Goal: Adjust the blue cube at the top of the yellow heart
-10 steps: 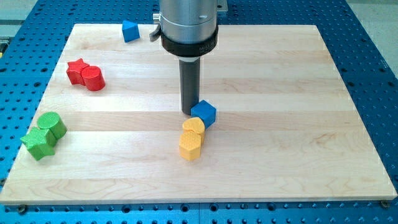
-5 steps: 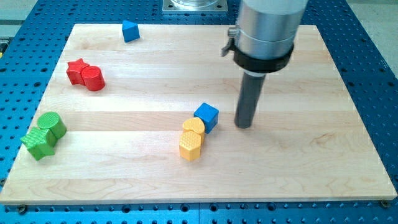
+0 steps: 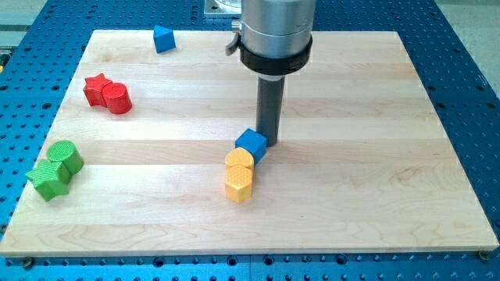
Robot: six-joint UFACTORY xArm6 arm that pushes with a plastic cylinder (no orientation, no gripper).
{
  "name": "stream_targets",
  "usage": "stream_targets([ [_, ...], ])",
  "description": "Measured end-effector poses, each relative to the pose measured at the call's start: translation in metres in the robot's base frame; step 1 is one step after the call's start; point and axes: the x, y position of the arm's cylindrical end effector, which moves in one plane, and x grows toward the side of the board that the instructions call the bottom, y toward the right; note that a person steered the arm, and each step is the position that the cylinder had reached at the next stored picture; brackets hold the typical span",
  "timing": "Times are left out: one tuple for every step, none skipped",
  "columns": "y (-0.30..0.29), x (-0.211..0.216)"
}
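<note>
In the camera view, my tip (image 3: 270, 144) stands on the wooden board (image 3: 375, 187) just to the view's right of the blue cube (image 3: 251, 145), at its upper right corner, and seems to touch it, though the contact line is too fine to be sure. There is no hand or jaw on this arm: only the straight dark rod, so nothing is held or clasped; the tip merely sits against the side of the block.

The blue cube lies near the board's middle, turned a little so one corner points down the view. It touches the upper yellow block (image 3: 240, 161), whose rounded top may be the heart, though its shape is hard to make out. A second yellow block (image 3: 239, 183), hexagonal, sits just below that, touching it.

At the view's left, a red star (image 3: 95, 87) and a red cylinder (image 3: 116, 98) touch each other. Lower left, a green cylinder (image 3: 66, 157) and a green star (image 3: 46, 179) sit together. Near the top edge lies a small blue block (image 3: 162, 37), its shape unclear.

The arm's silver body is cut off by the view's top.
</note>
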Motion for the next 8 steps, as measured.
stream_targets([
  [-0.007,-0.003],
  [-0.016,-0.021],
  [-0.038,-0.026],
  [-0.052,-0.021],
  [-0.059,-0.002],
  [-0.059,0.022],
  [-0.059,0.022],
  [-0.059,0.022],
])
